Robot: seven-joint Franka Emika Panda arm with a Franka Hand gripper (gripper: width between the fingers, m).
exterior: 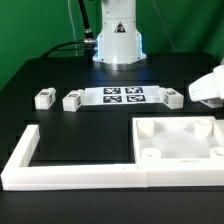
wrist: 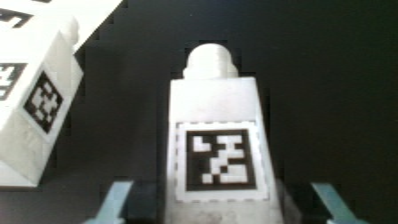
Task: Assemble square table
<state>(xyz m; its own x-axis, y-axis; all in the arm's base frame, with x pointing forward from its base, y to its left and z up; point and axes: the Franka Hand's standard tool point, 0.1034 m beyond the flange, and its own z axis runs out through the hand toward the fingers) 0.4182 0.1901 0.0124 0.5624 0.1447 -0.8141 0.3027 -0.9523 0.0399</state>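
The wrist view has a white leg block lying lengthwise between my fingers, its printed tag facing the camera and a rounded peg at its far end. My gripper is shut on it, with one finger against each side. A second tagged leg block lies close beside it. In the exterior view my gripper is low over the table at the right edge, hiding the held block, with a leg block next to it. The square table slab lies rimmed face up at the front right.
The marker board lies mid-table in front of the arm's base. Two more leg blocks sit to the exterior view's left of it. The long white L-shaped border wall runs along the front and front left, against the slab.
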